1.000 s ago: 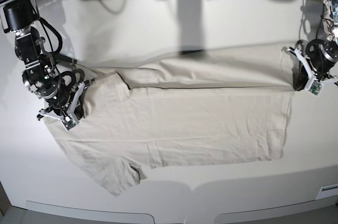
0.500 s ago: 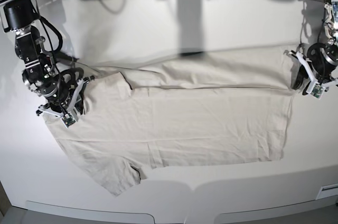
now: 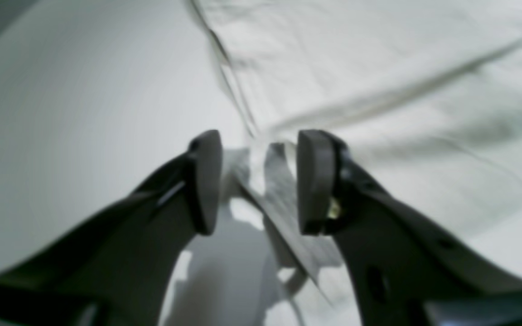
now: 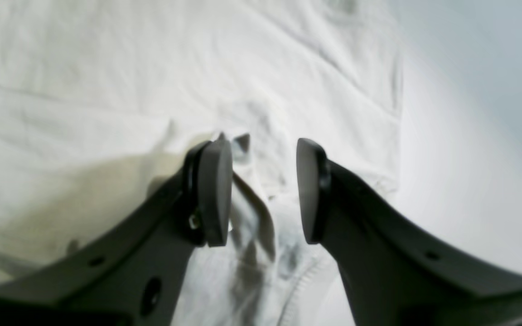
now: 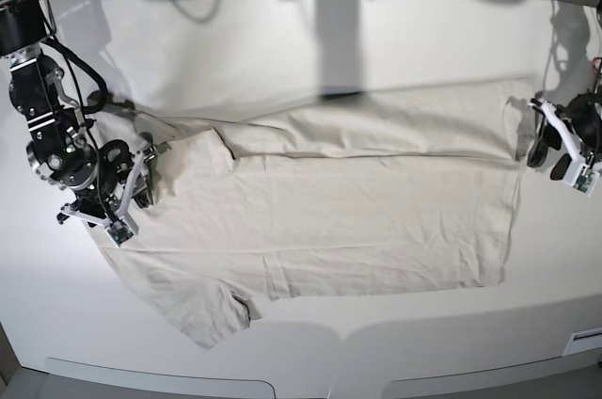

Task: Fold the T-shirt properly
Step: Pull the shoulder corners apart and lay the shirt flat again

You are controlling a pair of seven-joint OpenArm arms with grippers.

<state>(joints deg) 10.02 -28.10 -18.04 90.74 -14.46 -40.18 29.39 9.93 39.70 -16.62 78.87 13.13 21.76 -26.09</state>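
- The T-shirt (image 5: 339, 206) lies spread flat across the middle of the white table (image 5: 282, 32), its far long edge folded over toward the centre.
- The table's top shows broad grey shadows (one dark vertical band at upper centre); dark cables run along the top edge of the base view.
- The right gripper (image 4: 263, 190) is spread, empty, over fabric at the shirt's left edge.
- The left gripper (image 3: 258, 181) is spread, empty, at the shirt's right edge.
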